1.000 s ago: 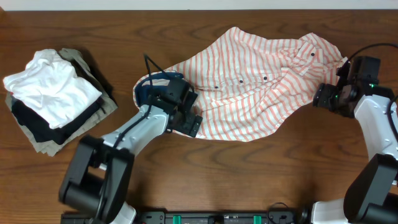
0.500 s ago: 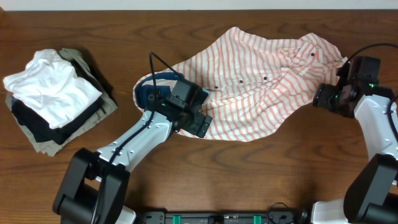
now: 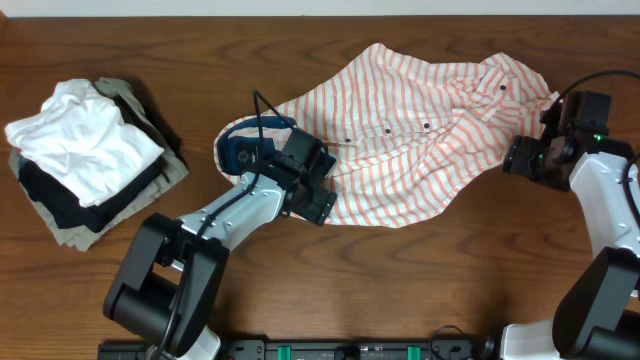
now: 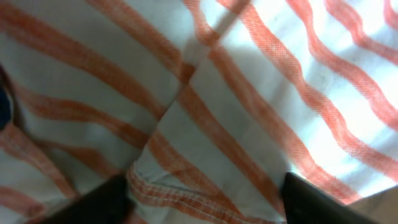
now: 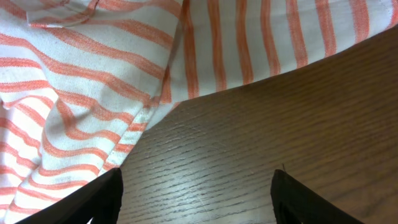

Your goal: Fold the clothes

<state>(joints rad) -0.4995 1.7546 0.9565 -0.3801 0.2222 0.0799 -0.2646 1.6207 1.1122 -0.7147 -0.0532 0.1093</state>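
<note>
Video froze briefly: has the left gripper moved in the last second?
Yes. The left gripper shifted slightly right, farther onto the striped shirt and away from the folded pile.

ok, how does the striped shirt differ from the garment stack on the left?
The striped shirt lies unfolded and rumpled; the garment stack is folded and layered. The shirt is white with orange-red stripes; the stack is plain white, black and khaki. The left hand and right hand are at the shirt's edges; neither is near the stack. Both shirt and stack rest on the wooden table.
</note>
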